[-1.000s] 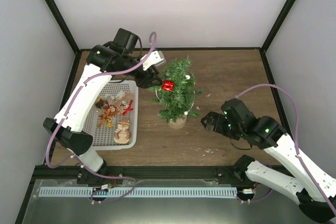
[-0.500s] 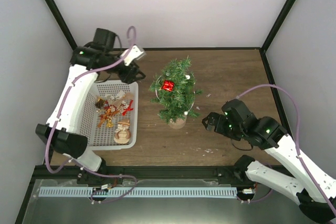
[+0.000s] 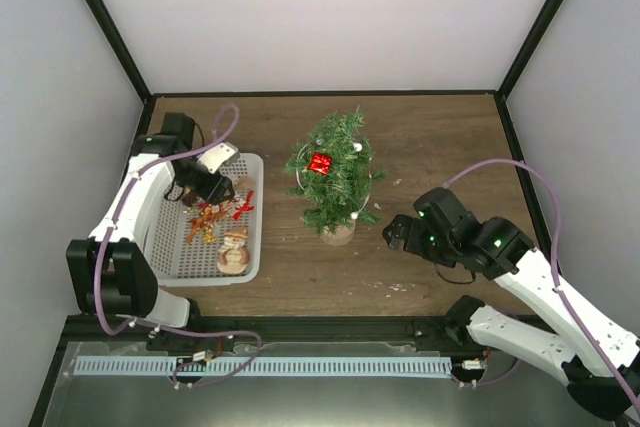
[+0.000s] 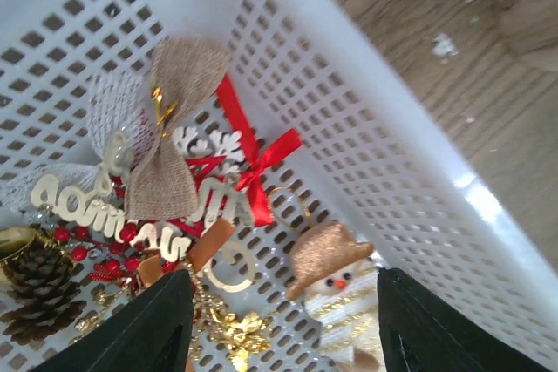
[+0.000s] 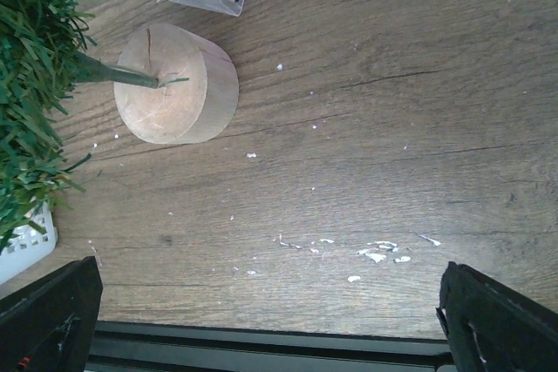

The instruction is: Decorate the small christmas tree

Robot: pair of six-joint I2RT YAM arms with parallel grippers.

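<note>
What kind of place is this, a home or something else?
Probably a robot test booth: white walls in a black frame enclose a wooden table, with a left arm and right arm mounted at its near edge.

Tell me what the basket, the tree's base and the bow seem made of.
Basket: white moulded plastic with a slight gloss, judging by its regular grid of holes.
Tree base: bare, probably unfinished wood, showing grain and a crack.
Bow: coarse, matte, burlap-like cloth with a visible weave.
</note>
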